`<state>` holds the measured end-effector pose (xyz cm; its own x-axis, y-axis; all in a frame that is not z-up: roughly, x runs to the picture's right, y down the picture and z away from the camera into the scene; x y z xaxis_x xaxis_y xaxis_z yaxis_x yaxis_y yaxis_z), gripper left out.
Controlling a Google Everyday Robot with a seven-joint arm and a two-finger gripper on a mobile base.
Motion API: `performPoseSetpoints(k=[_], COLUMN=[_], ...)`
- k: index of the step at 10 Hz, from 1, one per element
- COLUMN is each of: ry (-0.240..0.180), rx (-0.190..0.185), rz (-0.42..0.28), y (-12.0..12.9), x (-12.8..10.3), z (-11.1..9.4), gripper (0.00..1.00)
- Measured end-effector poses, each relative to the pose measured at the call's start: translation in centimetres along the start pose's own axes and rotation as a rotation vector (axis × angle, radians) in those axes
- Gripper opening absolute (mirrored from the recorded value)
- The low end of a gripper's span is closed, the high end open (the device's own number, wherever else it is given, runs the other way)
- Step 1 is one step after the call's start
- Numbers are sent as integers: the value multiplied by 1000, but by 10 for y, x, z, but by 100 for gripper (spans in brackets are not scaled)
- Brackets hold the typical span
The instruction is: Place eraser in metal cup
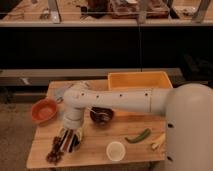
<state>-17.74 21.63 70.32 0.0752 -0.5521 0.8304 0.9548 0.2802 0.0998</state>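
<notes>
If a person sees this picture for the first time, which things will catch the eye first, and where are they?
The big white robot arm stretches across the wooden table from the right, its gripper pointing down at the front left corner, close to a dark grape bunch. Behind the arm sits a yellow bin, and an orange bowl stands at the left edge. A white cup and a green pepper lie near the front.
</notes>
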Motion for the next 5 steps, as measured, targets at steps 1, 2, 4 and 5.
performPoseSetpoints(k=[1,2,4,5], ry=[3,8,21,38], rx=[-9,-20,-44,-45], rz=[1,5,19,32], y=[2,4,6,10], x=[0,1,4,5], z=[-1,-2,-4,-8], gripper=[80,80,80,80])
